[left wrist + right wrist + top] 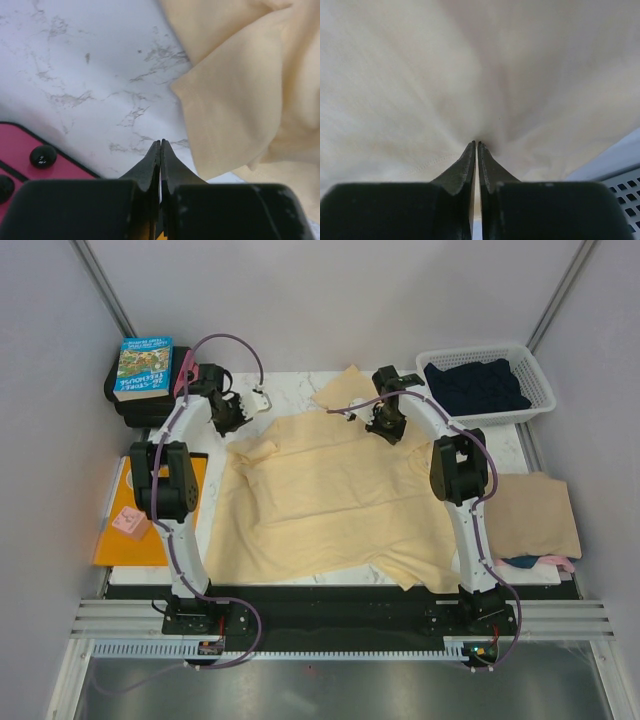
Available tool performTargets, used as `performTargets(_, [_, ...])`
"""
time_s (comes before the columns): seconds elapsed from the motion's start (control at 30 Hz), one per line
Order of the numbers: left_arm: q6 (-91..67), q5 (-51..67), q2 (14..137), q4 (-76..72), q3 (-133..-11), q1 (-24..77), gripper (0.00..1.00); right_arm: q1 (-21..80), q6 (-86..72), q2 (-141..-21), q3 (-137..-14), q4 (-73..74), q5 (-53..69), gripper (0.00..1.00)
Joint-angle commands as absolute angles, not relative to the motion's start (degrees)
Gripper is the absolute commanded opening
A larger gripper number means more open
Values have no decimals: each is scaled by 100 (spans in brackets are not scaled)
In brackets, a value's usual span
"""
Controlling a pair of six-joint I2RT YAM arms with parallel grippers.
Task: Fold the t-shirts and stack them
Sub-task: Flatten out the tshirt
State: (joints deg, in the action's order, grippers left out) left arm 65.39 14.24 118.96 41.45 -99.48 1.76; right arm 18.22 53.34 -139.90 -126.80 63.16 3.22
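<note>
The pale yellow t-shirt (320,500) lies spread across the middle of the marble worktop (75,65). A white basket (470,350) holding the navy t-shirt (475,385) stands far right, a folded tan t-shirt (530,515) lies at the right, and a book (145,368) sits far left. Both arms reach to the far side. The left end effector (160,142) is closed and empty over bare worktop beside a sleeve. The right end effector (476,143) pinches yellow cloth, which fills its view.

Rumpled pale yellow t-shirt (320,502) centre; folded tan one (535,515) right, pink (562,562) apparently beneath; navy (475,386) in basket (500,416).
</note>
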Motion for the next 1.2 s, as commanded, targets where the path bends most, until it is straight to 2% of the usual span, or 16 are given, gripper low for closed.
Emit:
performTargets(0.0, [6837, 2197, 12023, 4824, -10186, 334, 2, 1854, 5282, -14080, -12832, 6205, 281, 11])
performTargets(0.17, [6943, 2557, 12418, 5536, -10458, 439, 2, 1872, 5282, -14080, -12832, 6205, 229, 11])
performTargets(0.33, [6864, 2339, 12743, 5599, -10670, 518, 2, 1890, 5274, -14071, -12841, 6196, 220, 11])
performTargets(0.93, [6302, 1003, 12964, 4017, -10556, 545, 2, 1898, 5221, -14229, -12735, 6073, 79, 10])
performTargets(1.17, [6258, 1019, 13052, 3937, -10547, 554, 2, 1898, 5238, -14273, -12744, 6012, 62, 9])
